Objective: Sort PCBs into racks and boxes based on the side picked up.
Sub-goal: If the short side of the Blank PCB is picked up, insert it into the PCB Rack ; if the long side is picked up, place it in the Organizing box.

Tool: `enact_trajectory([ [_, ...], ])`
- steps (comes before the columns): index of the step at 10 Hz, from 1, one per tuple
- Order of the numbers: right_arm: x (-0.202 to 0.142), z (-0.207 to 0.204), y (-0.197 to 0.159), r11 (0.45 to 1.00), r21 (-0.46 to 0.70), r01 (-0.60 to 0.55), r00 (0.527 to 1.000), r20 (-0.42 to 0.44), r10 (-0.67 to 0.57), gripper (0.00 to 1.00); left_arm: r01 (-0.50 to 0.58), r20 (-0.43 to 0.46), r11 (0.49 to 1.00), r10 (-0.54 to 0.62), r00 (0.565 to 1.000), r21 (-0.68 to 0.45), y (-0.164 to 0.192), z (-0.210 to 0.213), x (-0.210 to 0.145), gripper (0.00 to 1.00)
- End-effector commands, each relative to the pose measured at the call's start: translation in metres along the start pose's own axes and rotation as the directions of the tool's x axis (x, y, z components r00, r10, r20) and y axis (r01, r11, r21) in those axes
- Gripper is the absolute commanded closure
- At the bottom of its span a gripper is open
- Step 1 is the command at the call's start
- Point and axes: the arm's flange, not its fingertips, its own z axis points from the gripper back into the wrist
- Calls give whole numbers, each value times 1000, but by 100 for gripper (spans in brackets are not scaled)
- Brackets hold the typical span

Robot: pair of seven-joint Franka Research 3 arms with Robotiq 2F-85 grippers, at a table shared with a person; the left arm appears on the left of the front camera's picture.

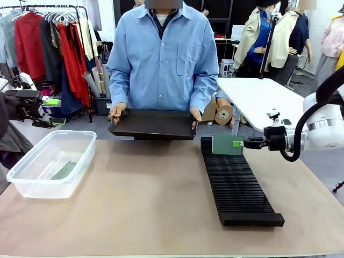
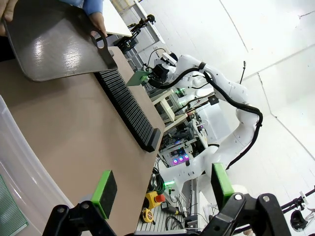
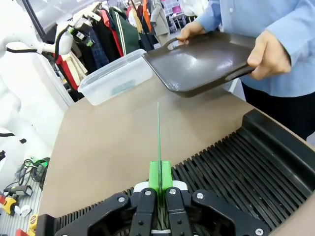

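A: Item one, PCB (image 1: 227, 144). Location?

B: Clamped edge-on between the pads of the right gripper (image 3: 158, 179), jaws narrow on it. Board stands upright, its plane running straight out ahead of the fingers, above the far end of the rack (image 1: 236, 183).

A: Relation to the slots?

B: Slots lie directly below the jaws. In the right wrist view the board's plane looks roughly in line with them; the drop seems to turn on matching one slot.

A: Item two, left gripper (image 2: 162, 189)?

B: Jaws wide, nothing between them. Clear box (image 1: 51, 163) sits just beside and below, a second PCB (image 1: 65, 170) flat inside.

A: Item three?

B: Black tray (image 1: 153, 124), held by the person's hands (image 1: 116, 112), beyond both jaws.
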Motion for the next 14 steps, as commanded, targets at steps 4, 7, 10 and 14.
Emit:
enact_trajectory([
  [4,-14,0,-21,1000,3,-28,999,-20,28,100,3,0,1000,-3,1000,-2,-2,0,0,0],
  [7,-18,-2,-16,1000,3,11,1000,-14,-11,100,3,0,1000,-3,1000,-2,-2,0,0,0],
  [10,-18,-2,-16,1000,3,11,1000,-14,-11,100,3,0,1000,-3,1000,-2,-2,0,0,0],
  [14,-19,-1,-19,1000,4,10,1000,-22,-10,100,3,0,1000,-3,1000,-2,-2,0,0,0],
])
